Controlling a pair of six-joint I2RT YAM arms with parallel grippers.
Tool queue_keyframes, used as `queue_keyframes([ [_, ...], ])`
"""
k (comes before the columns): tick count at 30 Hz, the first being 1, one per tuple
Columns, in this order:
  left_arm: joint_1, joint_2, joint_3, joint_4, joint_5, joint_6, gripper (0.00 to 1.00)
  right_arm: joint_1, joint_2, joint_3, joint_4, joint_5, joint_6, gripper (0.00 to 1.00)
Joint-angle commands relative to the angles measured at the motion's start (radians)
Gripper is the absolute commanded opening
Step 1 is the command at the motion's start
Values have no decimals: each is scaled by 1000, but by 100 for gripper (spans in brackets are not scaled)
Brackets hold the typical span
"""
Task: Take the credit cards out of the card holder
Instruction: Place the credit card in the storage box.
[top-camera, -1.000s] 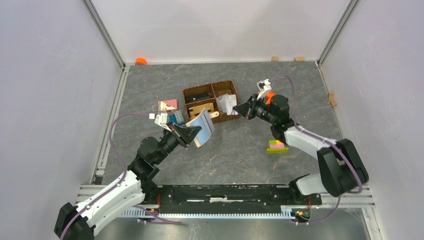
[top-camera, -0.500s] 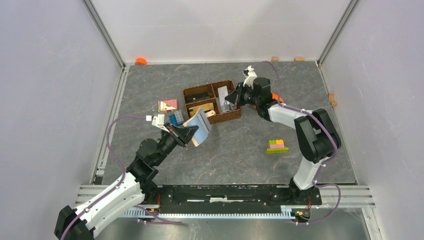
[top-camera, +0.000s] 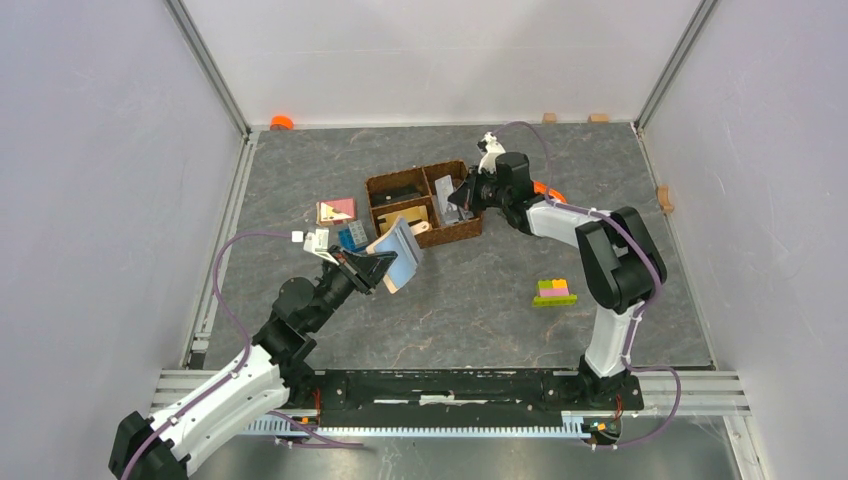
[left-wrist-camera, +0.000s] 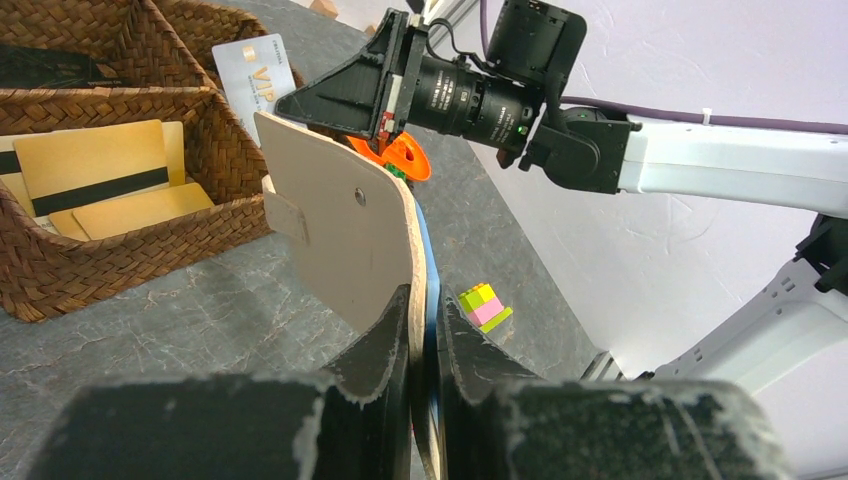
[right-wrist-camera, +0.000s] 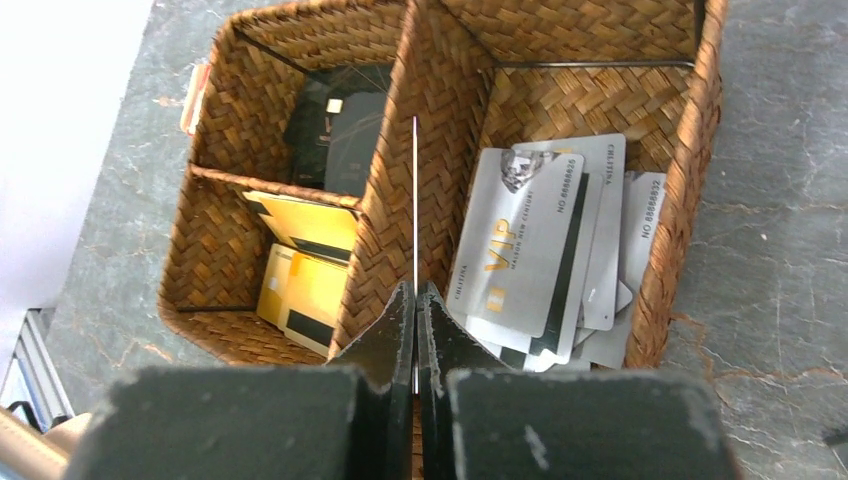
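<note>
Our left pincer (left-wrist-camera: 425, 305) clamps the card holder (left-wrist-camera: 340, 230); the right pincer (right-wrist-camera: 415, 295) nips a card (left-wrist-camera: 255, 72) over the basket (right-wrist-camera: 430, 80); grey worktop (top-camera: 480, 300), pale walls (top-camera: 100, 200).

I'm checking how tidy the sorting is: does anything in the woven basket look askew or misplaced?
The silver cards in the basket's large compartment and the gold cards: they lie fanned and overlapping at angles rather than squarely stacked. The gold cards and black cards sit in their own compartments.

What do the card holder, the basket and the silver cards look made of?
Card holder: matte beige leather or imitation; the flap curves softly. Basket: brown woven wicker-like fibre, plaited strands visible. Silver cards: probably glossy plastic, with printed lettering.
</note>
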Motion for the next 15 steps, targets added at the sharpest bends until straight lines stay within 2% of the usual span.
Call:
queue_keyframes([
  [1, 0, -1, 1, 43, -20, 2, 2, 4, 17, 41, -2, 28, -34, 0],
  [10, 0, -10, 0, 40, -20, 4, 2, 9, 70, 82, -20, -1, -39, 0],
  [11, 0, -11, 0, 41, -20, 4, 2, 9, 69, 85, -28, 2, -43, 3],
  [13, 0, -11, 0, 40, -20, 4, 2, 11, 56, 82, -46, 38, -53, 21],
  [15, 0, -11, 0, 40, -19, 4, 2, 11, 25, 55, -38, 73, -61, 29],
])
